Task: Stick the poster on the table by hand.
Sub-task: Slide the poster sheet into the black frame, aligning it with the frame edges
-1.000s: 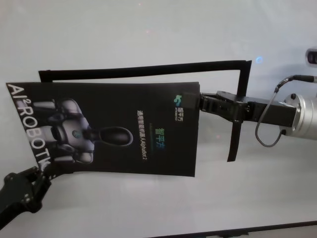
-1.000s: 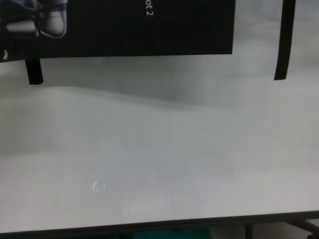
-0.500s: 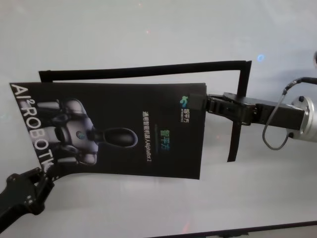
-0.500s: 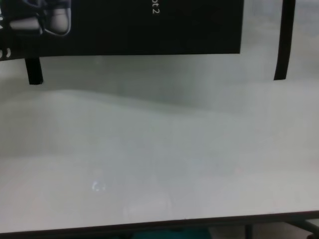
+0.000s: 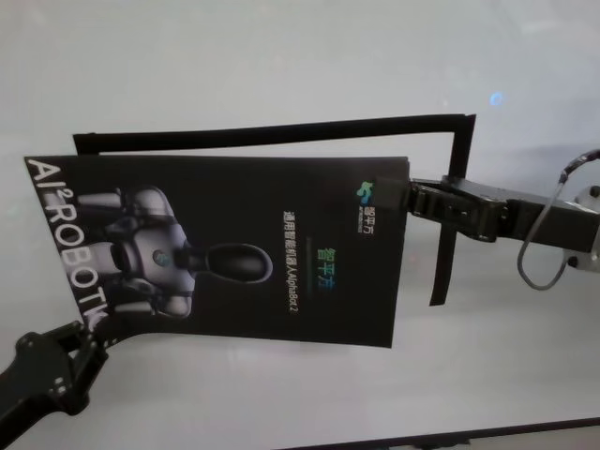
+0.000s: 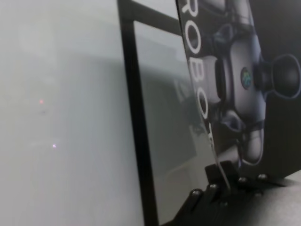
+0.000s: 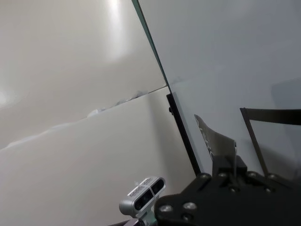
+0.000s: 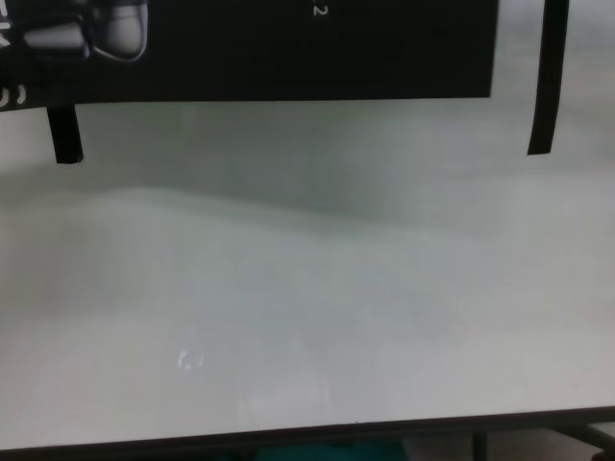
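Note:
The poster (image 5: 234,248), black and glossy with white lettering and a grey robot picture, hangs just above the table (image 5: 281,56), held at two opposite ends. My left gripper (image 5: 89,333) is shut on its near left corner, and in the left wrist view the fingers (image 6: 221,181) pinch the poster (image 6: 244,80) by its edge. My right gripper (image 5: 398,199) is shut on the poster's right edge, seen edge-on as a thin sheet (image 7: 209,136) in the right wrist view. In the chest view only the poster's lower band (image 8: 288,48) shows, over the table (image 8: 288,288).
Black tape strips lie on the table: a long one (image 5: 272,134) behind the poster, one (image 5: 448,225) running down under my right arm, and a short end (image 8: 65,134) at the left. The table's dark front edge (image 8: 288,437) is near.
The poster has shifted to the right and slightly toward me, carried by both grippers. The right arm has drawn back to the right. Both grips are unchanged.

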